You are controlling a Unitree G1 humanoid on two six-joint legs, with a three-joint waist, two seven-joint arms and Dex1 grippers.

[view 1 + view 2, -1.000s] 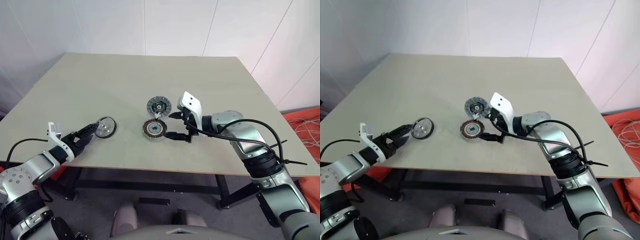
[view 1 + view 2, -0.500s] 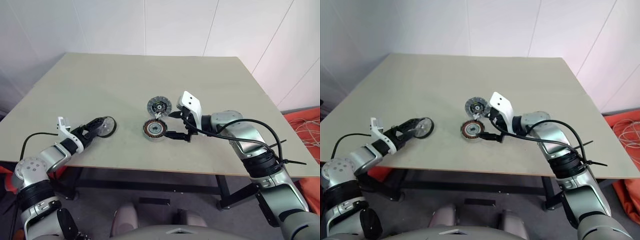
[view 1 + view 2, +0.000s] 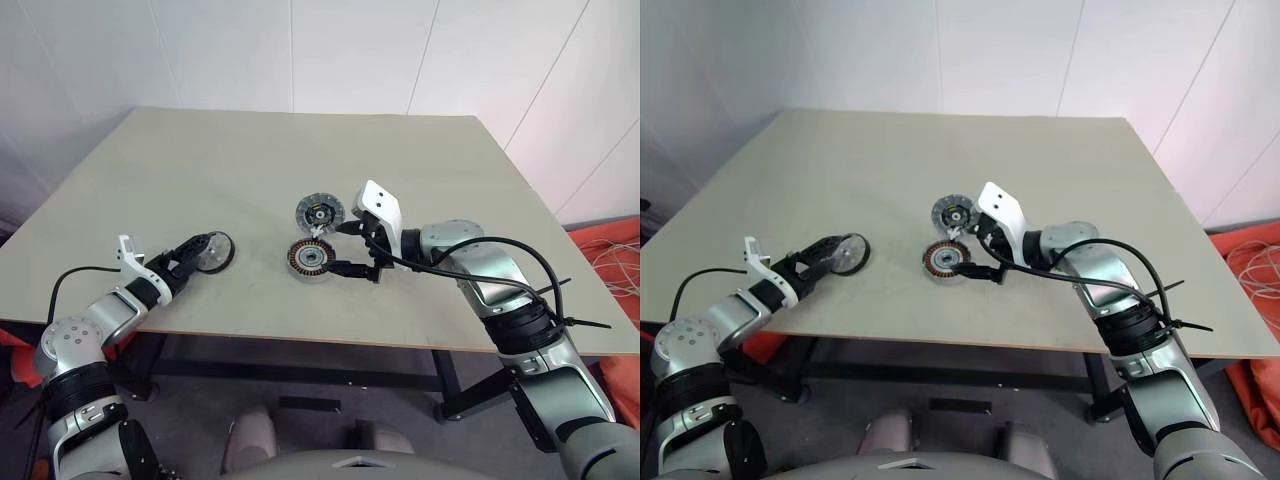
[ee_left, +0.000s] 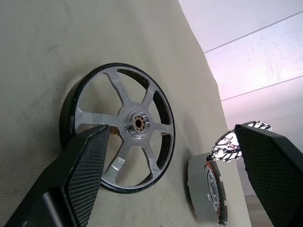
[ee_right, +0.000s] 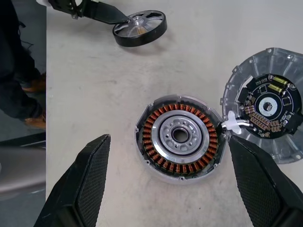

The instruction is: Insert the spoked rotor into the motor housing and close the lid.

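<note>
The left gripper (image 3: 205,250), jaws wide, straddles the spoked rotor (image 3: 212,251) standing on its rim near the table's (image 3: 200,160) left front edge, not yet closed on it. At centre, the right gripper (image 3: 342,249) hovers with jaws wide beside the open motor housing (image 3: 310,259), its lid (image 3: 318,213) lying just beyond. A clean pickup likely means closing squarely across the dark rim, then lifting level before carrying it right.

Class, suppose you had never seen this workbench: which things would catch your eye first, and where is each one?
Mid-table, the motor housing stands out with its copper windings, the lid lying just behind it. The open right pincer hovers beside the housing. Near the table's left front edge, the open left pincer flanks the shiny spoked rotor.
</note>
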